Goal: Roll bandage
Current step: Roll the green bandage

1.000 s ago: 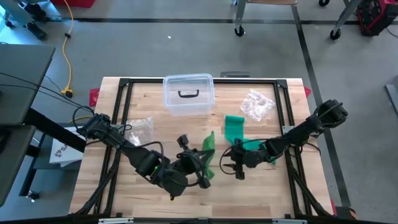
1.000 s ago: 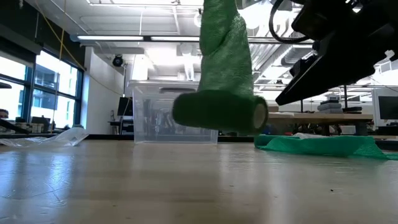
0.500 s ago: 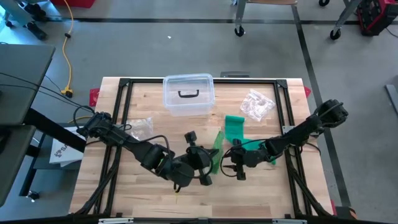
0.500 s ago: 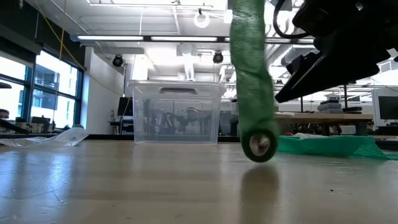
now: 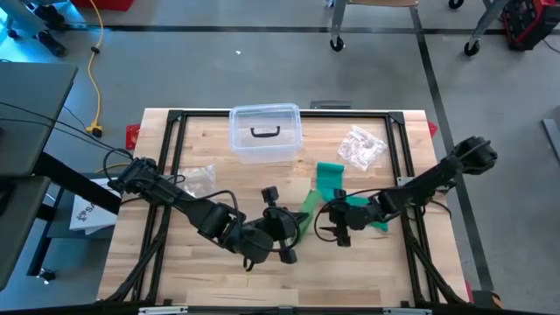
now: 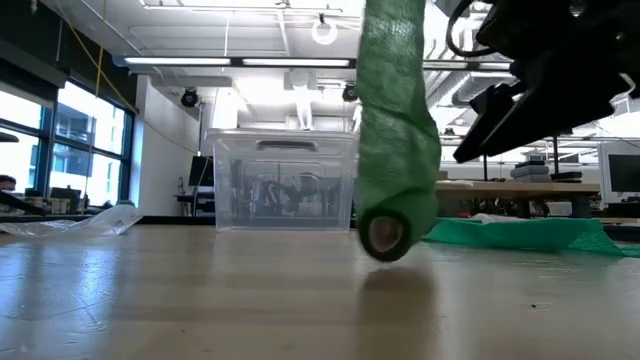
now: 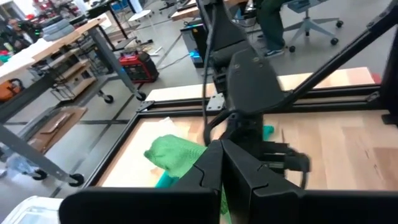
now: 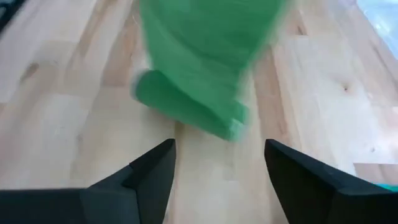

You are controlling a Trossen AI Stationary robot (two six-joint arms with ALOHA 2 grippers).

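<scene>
The green bandage hangs near the table middle from the left gripper, whose fingers pinch its strip; it looks soft and light, so the partly open right gripper should take the small roll

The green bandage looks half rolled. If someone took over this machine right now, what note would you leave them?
Left hand: shut, holding the green bandage up so its rolled end hangs just above the wooden table.
Right hand: open, empty, beside the hanging strip.
The bandage's loose tail is held up in the left hand.
Done: a small roll is formed at the end.
Left: wind up the rest of the strip.
</scene>
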